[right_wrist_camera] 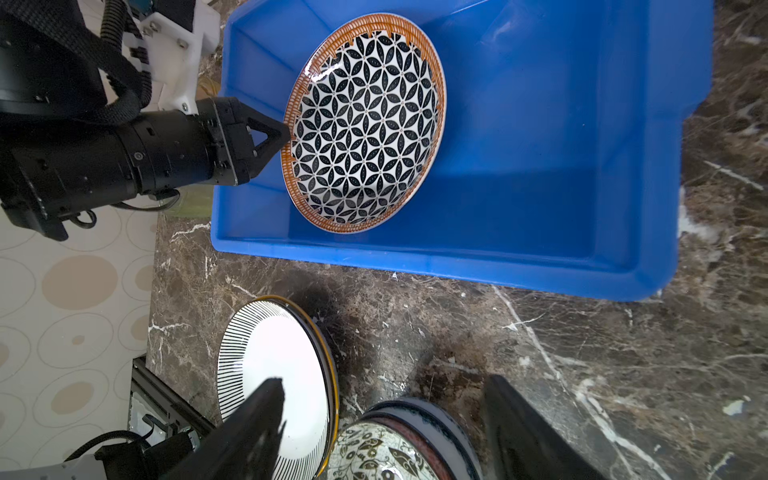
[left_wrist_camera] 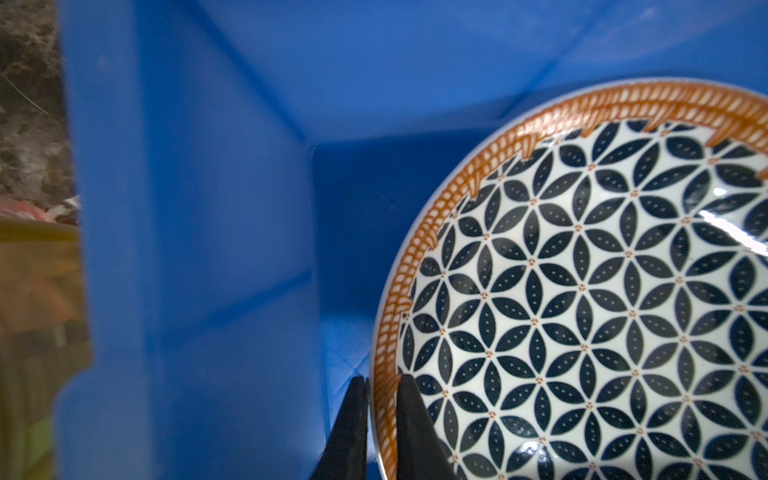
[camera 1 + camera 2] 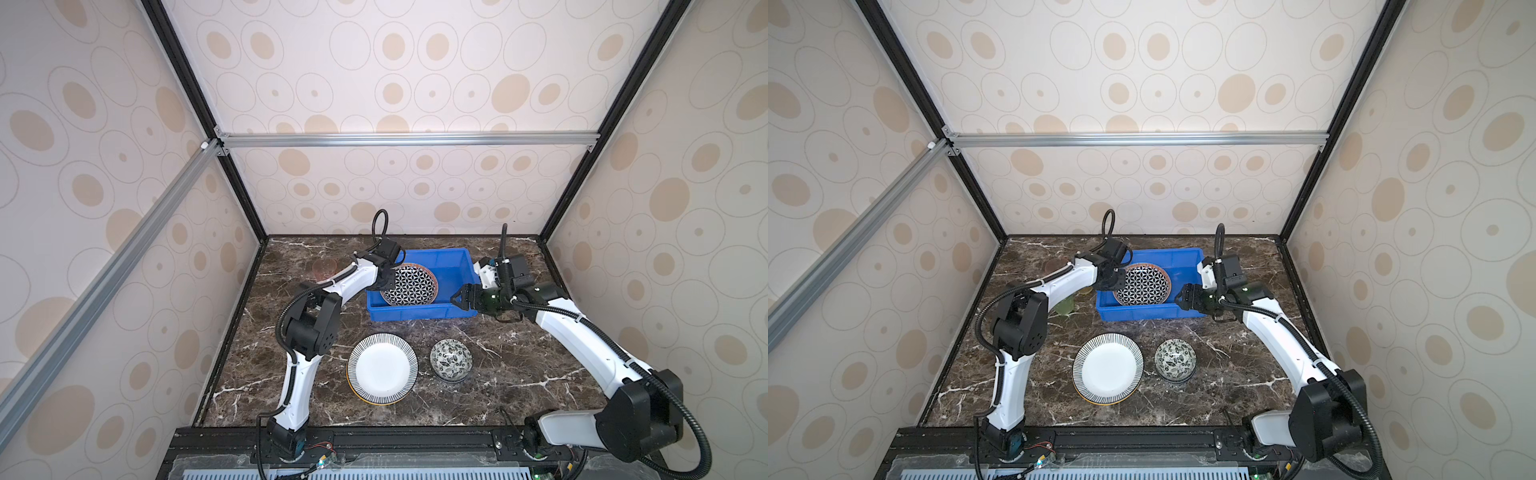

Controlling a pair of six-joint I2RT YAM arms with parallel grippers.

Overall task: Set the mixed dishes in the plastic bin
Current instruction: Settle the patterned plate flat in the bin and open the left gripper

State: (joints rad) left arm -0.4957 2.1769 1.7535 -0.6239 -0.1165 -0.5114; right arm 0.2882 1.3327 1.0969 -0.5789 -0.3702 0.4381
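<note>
Fingers (image 2: 349, 424) of left gripper (image 1: 284, 134) pinched on rim of geometric plate (image 3: 409, 286), tilted inside blue bin (image 3: 415, 313); right gripper (image 3: 455, 300) fingers apart, empty, at bin's right edge; striped plate (image 3: 382, 368), floral bowl (image 3: 451, 359) on table (image 3: 519, 374)

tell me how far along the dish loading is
Done: nothing released yet. In hand: the left gripper pinches the rim of the geometric plate, tilted inside the blue bin. To go: the striped plate, the floral bowl and the tumblers beside the bin sit on the table; the right gripper is open and empty.
</note>
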